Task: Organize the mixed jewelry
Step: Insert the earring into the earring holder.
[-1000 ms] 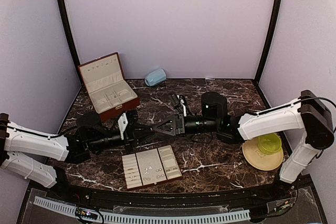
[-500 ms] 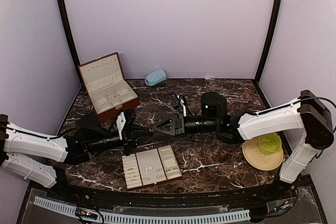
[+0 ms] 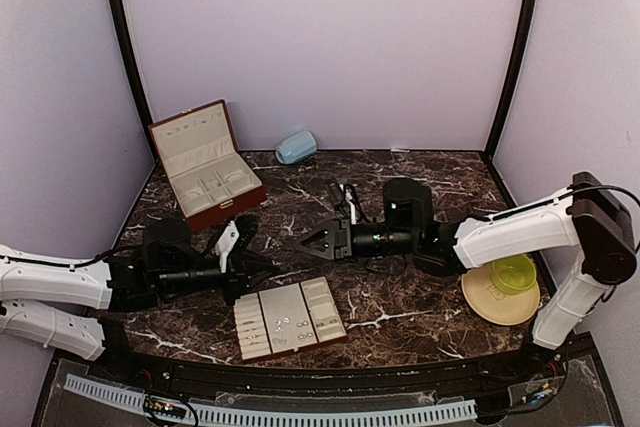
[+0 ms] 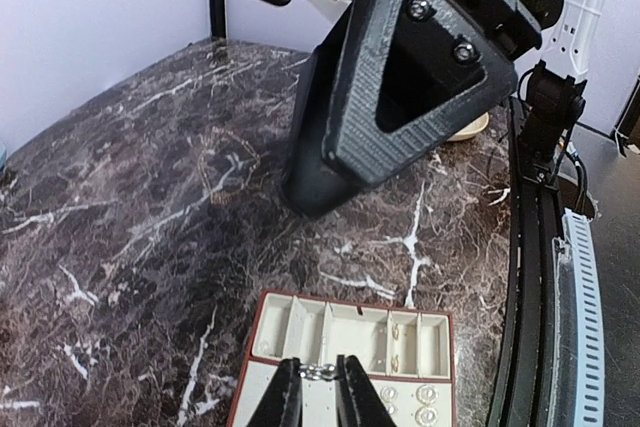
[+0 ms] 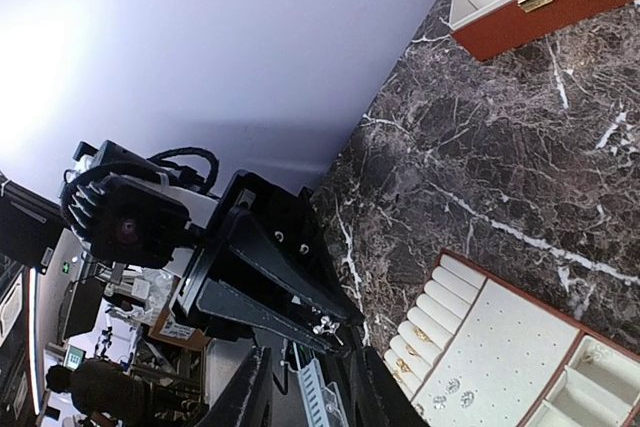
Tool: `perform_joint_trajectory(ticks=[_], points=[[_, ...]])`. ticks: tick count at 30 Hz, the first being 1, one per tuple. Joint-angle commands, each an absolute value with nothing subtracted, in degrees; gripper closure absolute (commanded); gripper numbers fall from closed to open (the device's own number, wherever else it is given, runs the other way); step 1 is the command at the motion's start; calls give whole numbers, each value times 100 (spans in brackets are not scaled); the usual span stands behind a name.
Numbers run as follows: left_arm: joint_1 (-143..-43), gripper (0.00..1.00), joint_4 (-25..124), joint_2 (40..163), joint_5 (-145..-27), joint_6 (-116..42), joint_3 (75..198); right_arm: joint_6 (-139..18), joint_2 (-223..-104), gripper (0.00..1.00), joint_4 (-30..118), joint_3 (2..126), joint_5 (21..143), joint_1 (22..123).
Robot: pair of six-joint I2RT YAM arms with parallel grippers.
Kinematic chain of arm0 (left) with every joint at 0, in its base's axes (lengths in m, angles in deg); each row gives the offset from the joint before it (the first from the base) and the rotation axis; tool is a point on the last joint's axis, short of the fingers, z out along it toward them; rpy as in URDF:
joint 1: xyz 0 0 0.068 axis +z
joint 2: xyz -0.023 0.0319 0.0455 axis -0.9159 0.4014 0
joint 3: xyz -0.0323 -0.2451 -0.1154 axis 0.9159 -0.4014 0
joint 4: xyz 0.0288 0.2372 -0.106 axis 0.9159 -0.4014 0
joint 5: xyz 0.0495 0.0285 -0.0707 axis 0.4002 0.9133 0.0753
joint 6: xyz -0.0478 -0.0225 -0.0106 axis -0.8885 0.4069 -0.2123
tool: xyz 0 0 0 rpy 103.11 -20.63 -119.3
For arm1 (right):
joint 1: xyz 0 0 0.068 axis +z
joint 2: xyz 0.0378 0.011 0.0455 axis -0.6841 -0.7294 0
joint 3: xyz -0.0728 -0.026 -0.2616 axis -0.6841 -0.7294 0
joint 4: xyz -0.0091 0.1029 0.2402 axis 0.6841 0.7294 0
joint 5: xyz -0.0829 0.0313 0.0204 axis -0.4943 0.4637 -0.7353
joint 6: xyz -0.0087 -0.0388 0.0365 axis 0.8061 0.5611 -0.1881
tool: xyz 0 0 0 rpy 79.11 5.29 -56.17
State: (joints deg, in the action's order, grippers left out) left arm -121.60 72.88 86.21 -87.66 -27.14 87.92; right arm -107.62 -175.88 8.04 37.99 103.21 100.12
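Left gripper (image 4: 318, 387): jaws nearly together, pinching a tiny silvery jewelry piece (image 4: 320, 372) at the very fingertips. In the left wrist view the piece sits between the two tips, in front of the divider between the cream-lined tray's compartments and its flat panel. The right wrist view shows the same piece (image 5: 322, 325) as small bright beads at the tip of the left gripper's black fingers (image 5: 262, 299).

Right gripper (image 3: 299, 245): in its wrist view its own two fingers (image 5: 248, 395) stand apart with a clear gap and nothing between them. It points toward the left gripper, with the tips near each other over the marble table (image 3: 420, 172) just behind the tray (image 3: 332, 332), but not touching.

Remaining jewelry: small rings and earrings lie in the tray. Gold pieces (image 5: 412, 337) sit in the ribbed roll section, and silvery studs (image 5: 448, 387) sit on the flat middle panel. From the left wrist, more pieces (image 4: 398, 332) show in the narrow compartments at the tray's far end.

The red-brown box (image 3: 205, 172) stands open at the table's rear left, well apart from both grippers. Whether it holds any jewelry, I cannot tell.
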Motion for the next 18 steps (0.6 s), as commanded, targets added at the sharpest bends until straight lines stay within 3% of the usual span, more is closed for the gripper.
perform_joint_trajectory(ticks=[1, 18], points=[[-12182, 84, 5470, 8470, -8732, -3116, 9290, -10482, -17293, 71, 1077, 3669, 10080, 9977], [-12180, 84, 2298, 9671, -9799, -4626, 10660, -9999, -16560, 71, 1548, 3129, 9620, 9976]])
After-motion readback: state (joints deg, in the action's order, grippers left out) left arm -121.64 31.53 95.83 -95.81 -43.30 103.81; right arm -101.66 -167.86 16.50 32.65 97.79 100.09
